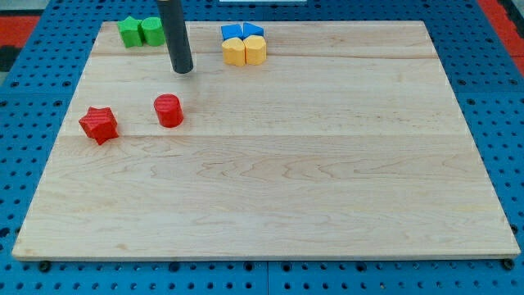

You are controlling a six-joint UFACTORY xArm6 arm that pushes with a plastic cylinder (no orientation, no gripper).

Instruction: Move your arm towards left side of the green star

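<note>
The green star [129, 31] sits at the view's top left of the wooden board [270, 197], touching a green cylinder-like block [151, 30] on its right. My tip [182, 70] rests on the board to the lower right of both green blocks, apart from them. The rod rises from it to the view's top edge.
A red cylinder [169, 111] and a red star [99, 124] lie below my tip at the left. Two blue blocks [241, 31] and two yellow blocks [245, 51] form a cluster at the top, right of my tip.
</note>
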